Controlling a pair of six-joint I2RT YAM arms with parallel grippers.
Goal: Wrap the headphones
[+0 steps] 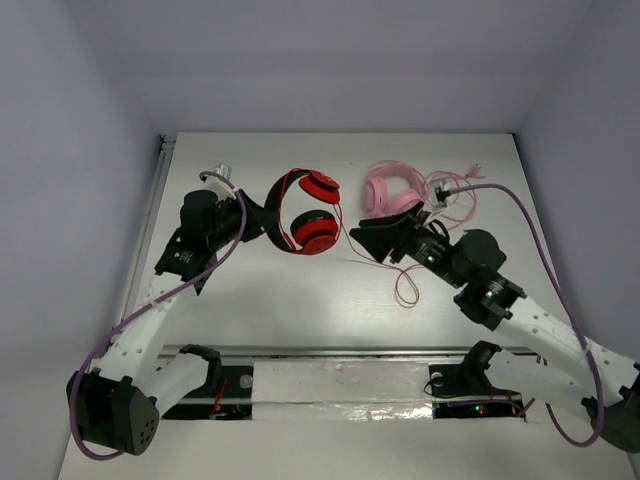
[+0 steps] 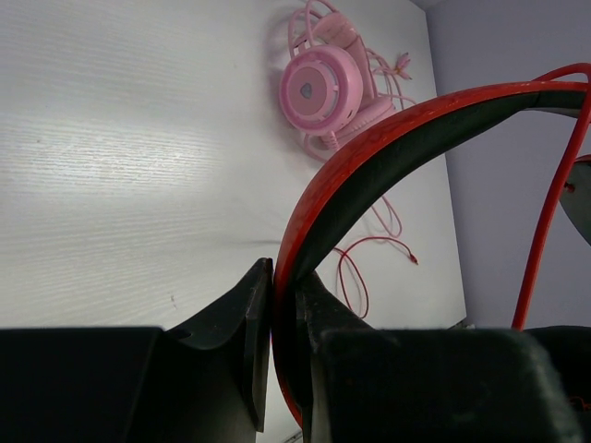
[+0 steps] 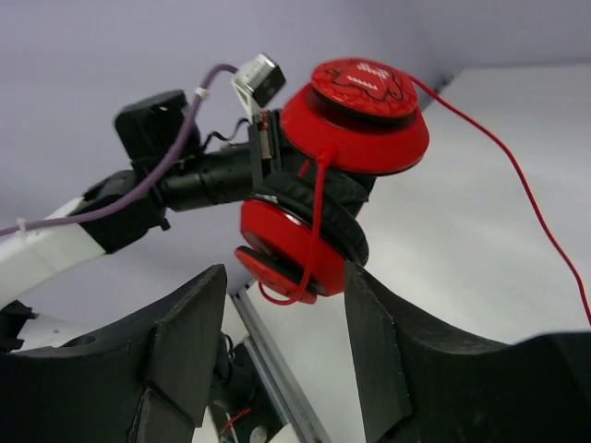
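Left arm (image 1: pixel 150 310) comes up from the near-left corner and bends in toward centre, left jaws clamped tight on the band of the headphones (image 1: pixel 313 232). These are red over-ears with a black inner band and black pads, round glossy red cups folded close, one cup nearer the back wall and one nearer the arms. They sit left of centre over the white surface (image 1: pixel 300 330), seemingly lifted by the band. Thin red cable (image 1: pixel 405 290) trails right from the cups and ends in a loose loop on the surface near the middle. Right arm (image 1: pixel 530 315) stretches in low from the near-right corner, wrist turned left. The right jaws are spread wide, gripping nothing, aimed at the cups and stopping just short. Pink headphones (image 1: pixel 388 188) with a tangled pink cord lie behind the right jaws, apart from the red pair. Left wrist view shows both fingers pinching the band (image 2: pixel 369 157) edge-on. Right wrist view shows the cups stacked (image 3: pixel 360 129), a cable loop (image 3: pixel 309 240) hanging off them ahead of the open jaws. Overhead also shows the held band and the cups.
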